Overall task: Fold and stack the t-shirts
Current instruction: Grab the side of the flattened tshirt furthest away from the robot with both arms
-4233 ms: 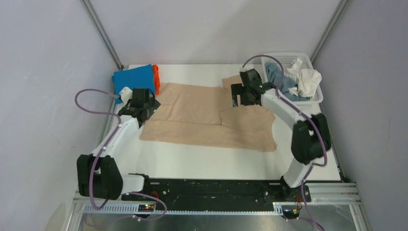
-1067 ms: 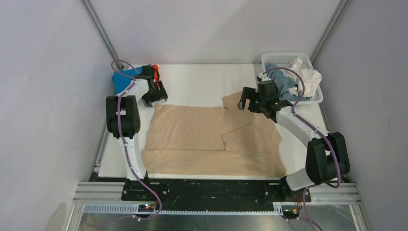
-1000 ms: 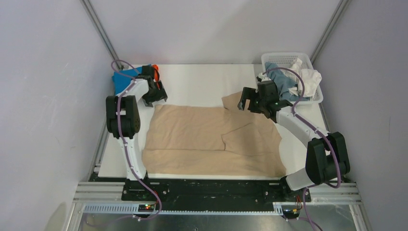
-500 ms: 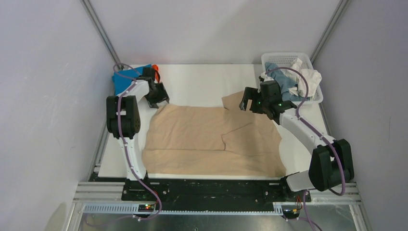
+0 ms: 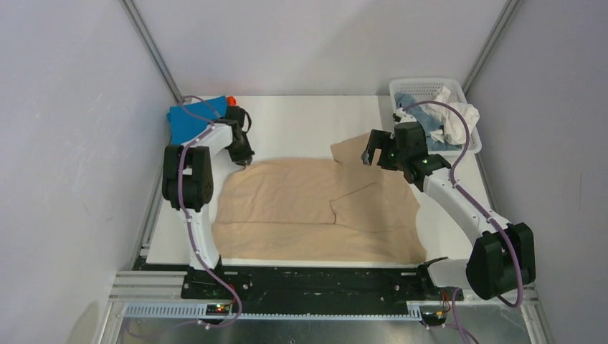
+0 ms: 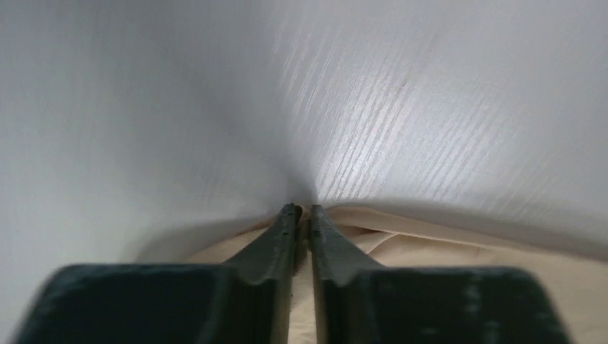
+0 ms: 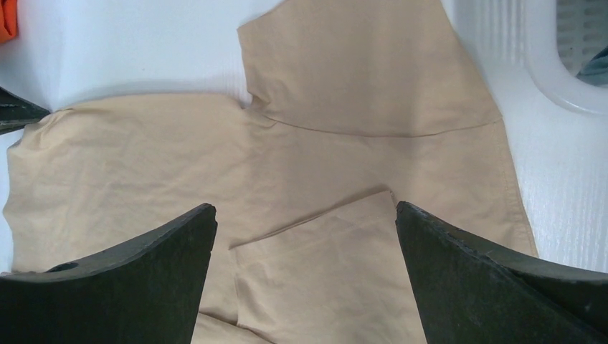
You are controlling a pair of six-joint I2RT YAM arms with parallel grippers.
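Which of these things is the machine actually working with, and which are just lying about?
Part of the job: beige t-shirt, spread flat; blue t-shirt and orange t-shirt, far left corner; white t-shirt and grey-blue t-shirt, bunched in the white mesh basket.

Just lying about: white mesh basket; table.

Left gripper (image 5: 244, 160) moved nearer from blue t-shirt (image 5: 188, 119), closed on beige t-shirt (image 5: 315, 204) far-left corner, right gripper (image 5: 371, 153) shifted slightly right.

White mesh basket (image 5: 423, 87) far right, white tabletop (image 5: 301, 122)
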